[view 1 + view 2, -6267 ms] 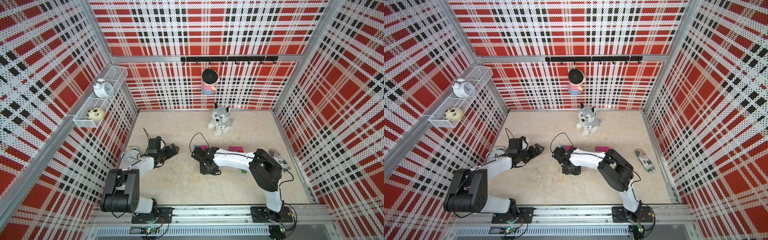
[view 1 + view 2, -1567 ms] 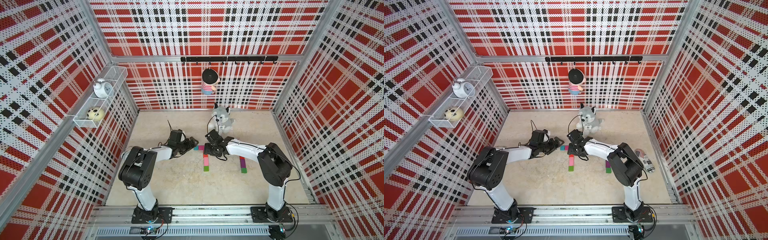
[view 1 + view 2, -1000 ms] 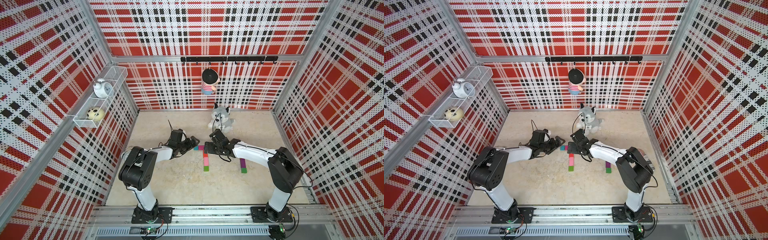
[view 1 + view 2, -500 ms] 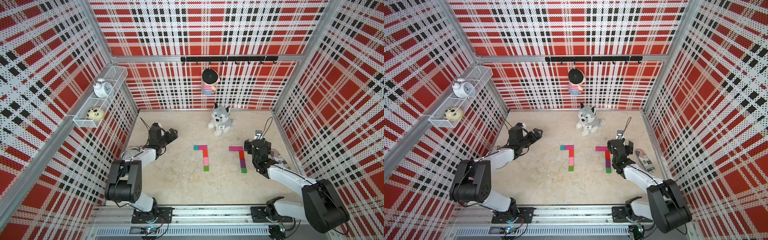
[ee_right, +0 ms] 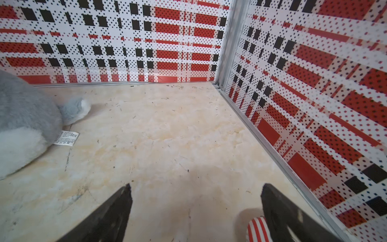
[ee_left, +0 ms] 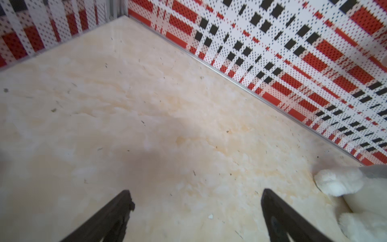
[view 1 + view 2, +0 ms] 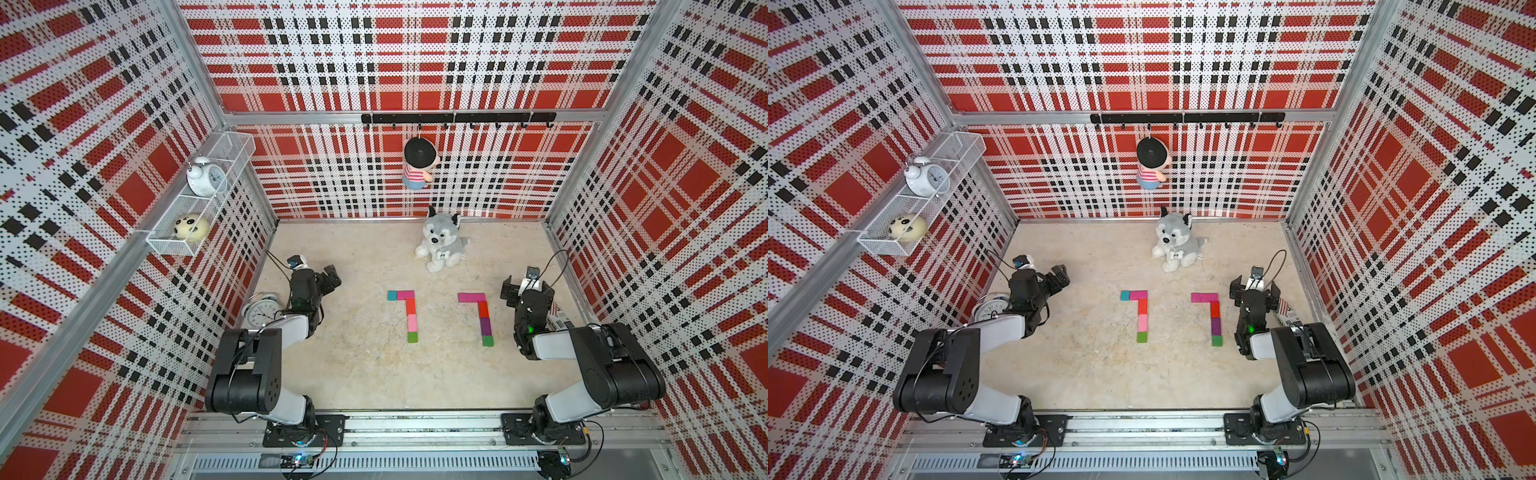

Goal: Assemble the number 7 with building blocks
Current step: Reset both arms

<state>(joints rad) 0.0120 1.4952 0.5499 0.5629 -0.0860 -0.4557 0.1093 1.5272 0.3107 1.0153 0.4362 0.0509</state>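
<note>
In both top views the building blocks lie flat on the floor as two figure sevens. The left seven [image 7: 410, 311] [image 7: 1142, 311] has a teal square, a magenta bar, then red, pink and green going down. The right seven [image 7: 482, 316] [image 7: 1213, 316] has a magenta bar, then red, purple and green. My left gripper [image 7: 330, 281] [image 7: 1059, 278] [image 6: 196, 199] stands open and empty over bare floor, well left of the blocks. My right gripper [image 7: 527, 286] [image 7: 1255, 286] [image 5: 195, 194] is open and empty, just right of the right seven. No block shows in either wrist view.
A grey plush dog [image 7: 441, 245] [image 5: 23, 125] sits behind the blocks. An alarm clock [image 7: 261, 309] stands on the floor beside the left arm. A red-striped item [image 7: 557, 318] [image 5: 257, 229] lies by the right wall under the right gripper. A wire shelf [image 7: 199, 199] hangs on the left wall.
A second ago both grippers were at the blocks in the middle. Both arms have since drawn back to their own sides and folded in. The blocks have not moved.
</note>
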